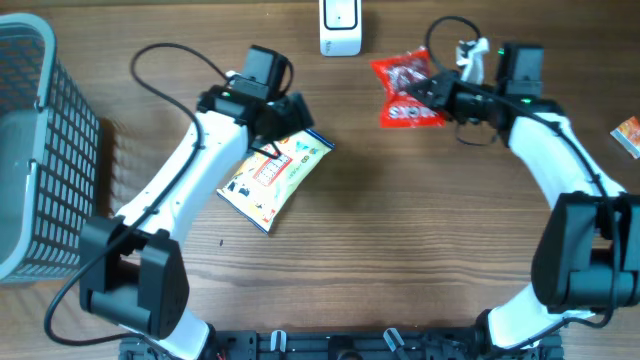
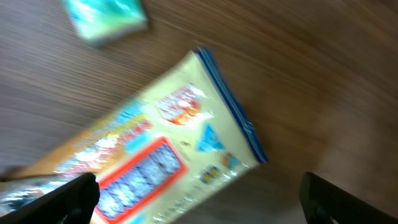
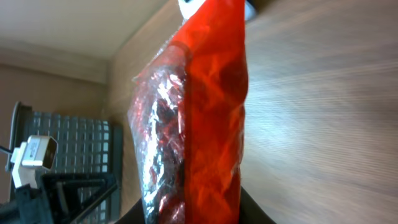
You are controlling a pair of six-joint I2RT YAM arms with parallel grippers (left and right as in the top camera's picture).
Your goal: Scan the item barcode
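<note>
At the far side of the table, your right gripper [image 1: 433, 92] is clamped on the red packet [image 1: 405, 90], holding it on edge just right of the white scanner [image 1: 340, 27], with the packet's long axis running out from the fingers so that its far end points toward the scanner. Your left gripper [image 2: 198, 183] stands wide open and empty above the yellow packet [image 1: 272, 176], which lies flat on the wood, slanting from near-left to far-right. Your right arm is the nearer one, so I judge the coming move turns on carrying the red packet leftward to face the scanner.
</note>
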